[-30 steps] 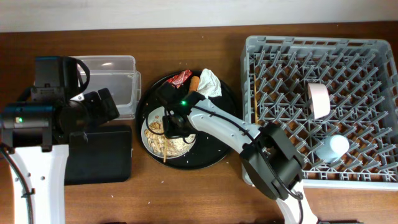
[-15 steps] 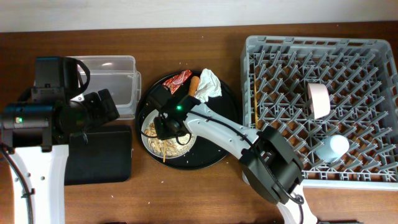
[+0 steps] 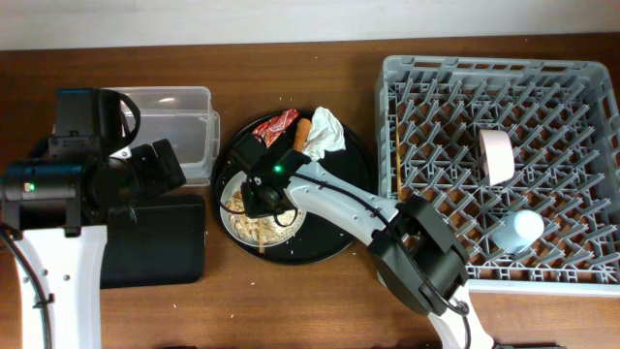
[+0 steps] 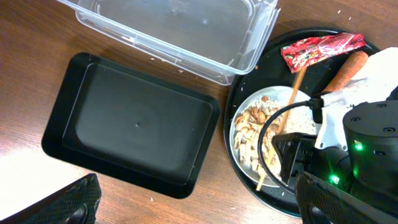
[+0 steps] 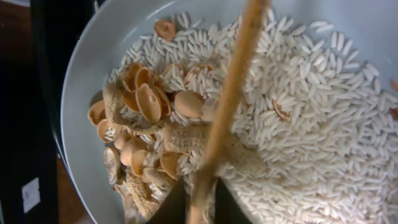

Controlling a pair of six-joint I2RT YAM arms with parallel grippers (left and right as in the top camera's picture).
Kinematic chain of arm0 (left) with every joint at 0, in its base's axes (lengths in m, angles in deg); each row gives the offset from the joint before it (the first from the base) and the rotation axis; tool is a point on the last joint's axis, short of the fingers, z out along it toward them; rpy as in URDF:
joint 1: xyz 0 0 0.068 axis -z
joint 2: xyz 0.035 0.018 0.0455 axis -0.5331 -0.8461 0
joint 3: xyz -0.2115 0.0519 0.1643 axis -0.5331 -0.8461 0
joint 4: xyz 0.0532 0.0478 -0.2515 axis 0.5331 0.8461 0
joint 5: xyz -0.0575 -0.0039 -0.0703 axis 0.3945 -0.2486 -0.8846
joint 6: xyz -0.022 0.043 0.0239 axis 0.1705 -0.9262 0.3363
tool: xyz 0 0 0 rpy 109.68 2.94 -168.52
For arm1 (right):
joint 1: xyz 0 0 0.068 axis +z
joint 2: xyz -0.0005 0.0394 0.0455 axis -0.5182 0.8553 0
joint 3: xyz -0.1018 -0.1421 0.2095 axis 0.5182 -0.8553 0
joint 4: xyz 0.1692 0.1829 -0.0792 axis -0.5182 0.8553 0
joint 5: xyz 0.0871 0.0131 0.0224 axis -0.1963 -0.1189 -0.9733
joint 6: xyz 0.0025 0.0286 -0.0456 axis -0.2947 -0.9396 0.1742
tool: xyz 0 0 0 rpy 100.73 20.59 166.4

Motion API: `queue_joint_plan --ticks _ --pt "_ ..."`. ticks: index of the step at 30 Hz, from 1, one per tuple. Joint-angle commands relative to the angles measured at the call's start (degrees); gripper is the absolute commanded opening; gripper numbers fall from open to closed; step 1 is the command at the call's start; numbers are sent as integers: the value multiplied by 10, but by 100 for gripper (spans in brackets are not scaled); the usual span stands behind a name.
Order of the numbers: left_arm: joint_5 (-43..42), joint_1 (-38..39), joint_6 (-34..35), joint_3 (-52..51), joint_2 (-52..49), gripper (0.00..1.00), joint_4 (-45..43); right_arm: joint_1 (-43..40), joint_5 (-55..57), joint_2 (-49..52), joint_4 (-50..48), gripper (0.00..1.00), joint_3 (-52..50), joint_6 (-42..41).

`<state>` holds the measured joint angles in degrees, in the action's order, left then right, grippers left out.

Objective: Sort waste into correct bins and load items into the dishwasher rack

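Wooden chopstick (image 5: 227, 106) slanted across the pale grey bowl (image 5: 87, 81), over loose rice (image 5: 323, 124) and beige shell scraps (image 5: 146, 102). Lower end pinched between the right fingers (image 5: 163, 210), closed tight on it at 6 o'clock of the wrist view. Upper end running off toward 12 o'clock.

Bowl in the 8 o'clock part of the round black tray (image 3: 334, 228). Near that tray's 12 o'clock rim, side by side: red snack wrapper (image 3: 281, 123), orange food piece (image 3: 302, 134), crumpled white tissue (image 3: 327, 129). White right arm (image 3: 339, 199) stretched over the tray from 4 o'clock.

Clear tub (image 3: 179, 107) just beside the round tray at 10 o'clock, nothing seen inside. Shallow black tray (image 3: 160, 242) at 8 o'clock, just beside the tub.

Left fingers (image 4: 74, 199) spread wide apart, gripping nothing, poised above the far edge of the shallow black tray.

Dishwasher rack (image 3: 387, 73) at 3 o'clock on the wooden counter (image 3: 291, 58). Inside it: white cup (image 3: 497, 155) on its side, light-blue cup (image 3: 516, 231) at 5 o'clock of that, second chopstick (image 3: 397, 160) along the rack's 9 o'clock wall.
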<state>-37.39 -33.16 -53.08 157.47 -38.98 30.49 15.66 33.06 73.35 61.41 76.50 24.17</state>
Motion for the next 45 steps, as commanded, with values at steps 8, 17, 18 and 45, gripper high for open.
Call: queue_joint_plan --ticks 8,17,18,45 --pt "4 -2 2 -2 1 99 -2 -110 8 -194 94 4 2 99" --pt "-59 -2 1 -2 1 99 -19 -348 14 -236 235 4 -12 212" --pt "-62 -2 1 -2 1 99 -18 -347 30 -220 233 4 -17 207" --pt "-52 113 -3 -2 -12 99 -57 -345 23 -528 260 82 27 240"
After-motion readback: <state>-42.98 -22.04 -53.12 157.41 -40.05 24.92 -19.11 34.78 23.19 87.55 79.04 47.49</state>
